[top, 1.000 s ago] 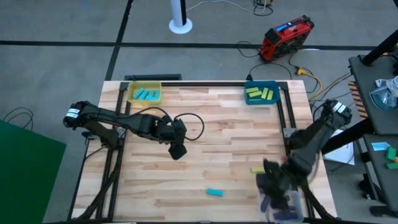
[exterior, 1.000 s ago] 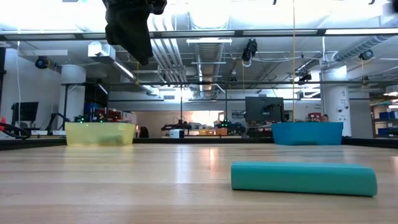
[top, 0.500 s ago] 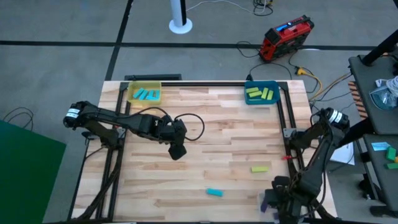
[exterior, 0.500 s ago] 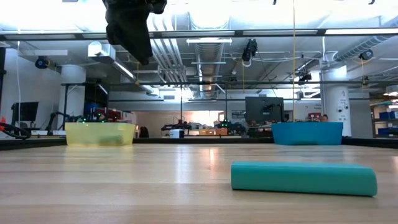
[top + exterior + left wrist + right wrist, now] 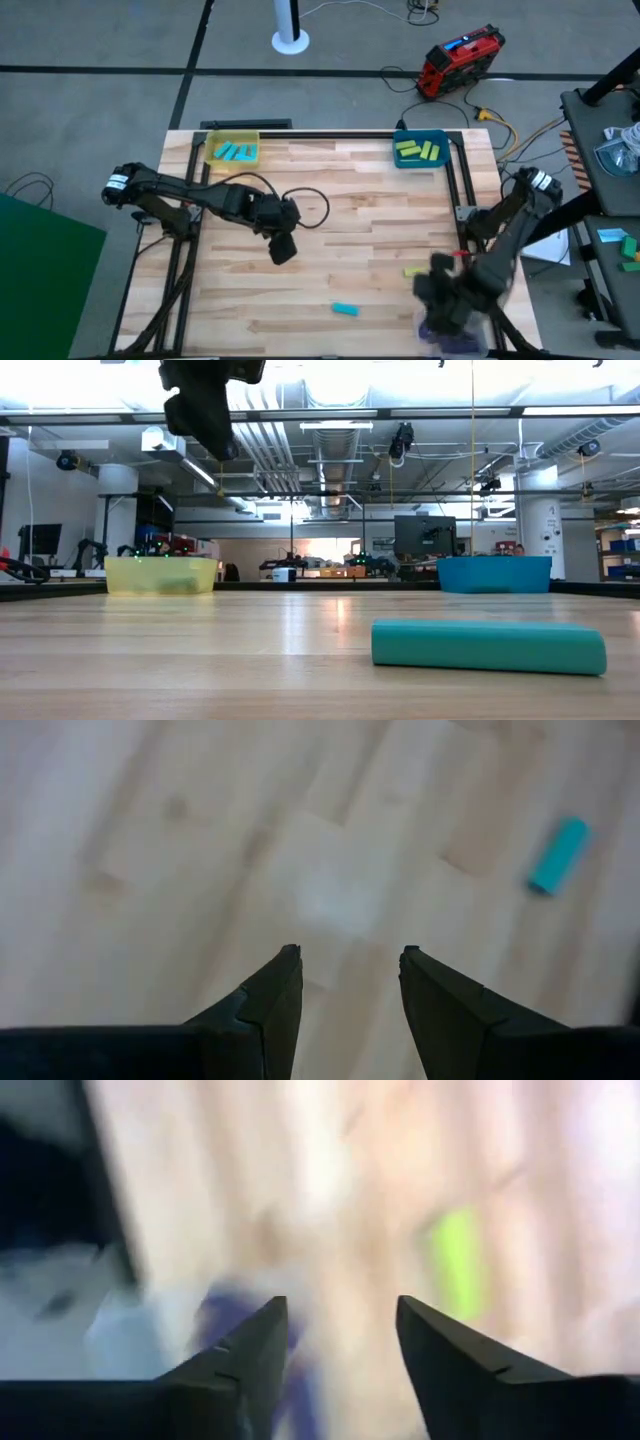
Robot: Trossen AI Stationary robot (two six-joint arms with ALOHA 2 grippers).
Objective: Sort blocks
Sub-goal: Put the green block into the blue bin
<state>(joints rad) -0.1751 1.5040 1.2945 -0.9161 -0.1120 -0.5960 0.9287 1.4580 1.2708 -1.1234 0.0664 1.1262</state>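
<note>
Right tool [image 5: 447, 300] has swung back up from the surface's 5 o'clock corner to sit beside the yellow-green block [image 5: 412, 271]; left tool [image 5: 282, 249] has edged slightly toward 6 o'clock. Both tools stand spread wide and empty.

Blocks: loose cyan block [image 5: 345, 309] at 6 o'clock, yellow-green one at 4 o'clock, purple ones [image 5: 450, 343] in the clear tray at the 5 o'clock corner. Sorted cyan lies in the yellow bin [image 5: 232, 151] at 11 o'clock, yellow-green in the blue bin [image 5: 420, 150] at 1 o'clock.

Risk, as I judge it: right arm is travelling fast; a hurried descent could knock the yellow-green block aside.

Surface [image 5: 330, 240]: pale wood planks. Room: grey floor, red case [image 5: 459, 58], white post base [image 5: 290, 40], workshop benches beyond.
</note>
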